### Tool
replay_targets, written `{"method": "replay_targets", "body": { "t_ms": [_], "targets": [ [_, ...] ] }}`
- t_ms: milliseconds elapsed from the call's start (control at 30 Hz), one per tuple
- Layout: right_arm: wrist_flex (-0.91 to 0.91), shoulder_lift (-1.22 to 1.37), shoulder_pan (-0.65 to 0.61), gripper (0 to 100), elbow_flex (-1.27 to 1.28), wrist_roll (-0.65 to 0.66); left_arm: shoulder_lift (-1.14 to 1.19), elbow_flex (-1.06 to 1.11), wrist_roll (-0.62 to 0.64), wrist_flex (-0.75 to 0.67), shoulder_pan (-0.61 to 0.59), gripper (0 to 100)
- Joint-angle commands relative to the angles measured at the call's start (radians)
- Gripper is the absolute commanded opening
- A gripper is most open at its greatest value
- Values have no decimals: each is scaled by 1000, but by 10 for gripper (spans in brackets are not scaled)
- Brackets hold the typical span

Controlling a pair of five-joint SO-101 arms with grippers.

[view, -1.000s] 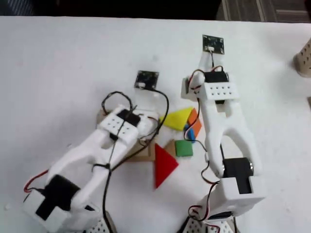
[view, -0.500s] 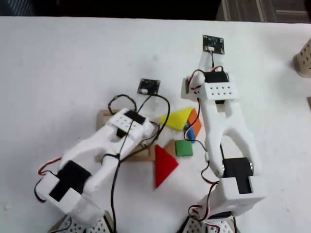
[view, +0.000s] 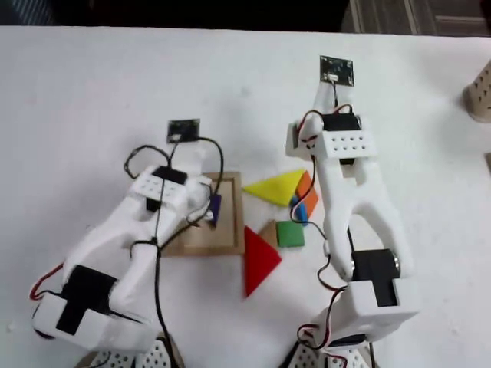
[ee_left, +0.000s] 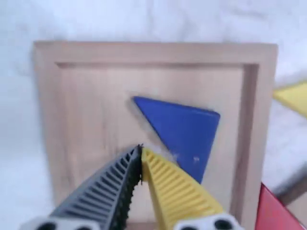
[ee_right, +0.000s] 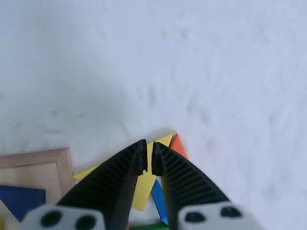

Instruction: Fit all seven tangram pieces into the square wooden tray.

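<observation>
Done: blue triangle (ee_left: 184, 129) in tray (ee_left: 144, 50).
Remaining: red triangle (view: 258, 259), green square (view: 290, 234), others outside.
Tools: left tool (ee_left: 140, 151), right tool (ee_right: 148, 155) closed, empty.

A white surface (view: 84, 100) fills nearly all of the high view. It is evenly lit, and the shadows on it are soft. Seen close in the wrist views, it looks faintly mottled and uneven, like a cloth or sheet. Beyond its far edge runs a dark strip (view: 192, 11). Grey floor (view: 414, 14) with thin pale lines shows at the far right corner, and a small bluish striped patch (view: 17, 11) at the far left. 1 beige dotted object (view: 481, 93) stands at the surface's right edge.
</observation>
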Motion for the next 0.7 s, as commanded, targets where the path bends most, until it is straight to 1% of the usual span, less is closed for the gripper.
{"method": "replay_targets", "body": {
  "t_ms": [0, 133, 300, 467, 667],
  "targets": [
    [-18, -24, -8, 21, -6, 12, -35, 0, -11, -38, -36, 24],
    [-18, -24, -8, 21, -6, 12, -64, 3, -15, -35, -19, 24],
    [-18, -24, -8, 21, -6, 12, -119, 29, -144, 17, 73, 24],
    [-18, -24, -8, 21, -6, 12, -102, 118, -161, -75, 185, 24],
    [-18, -24, -5, 21, -6, 12, -87, 120, -161, -98, 182, 24]
  ]
}}
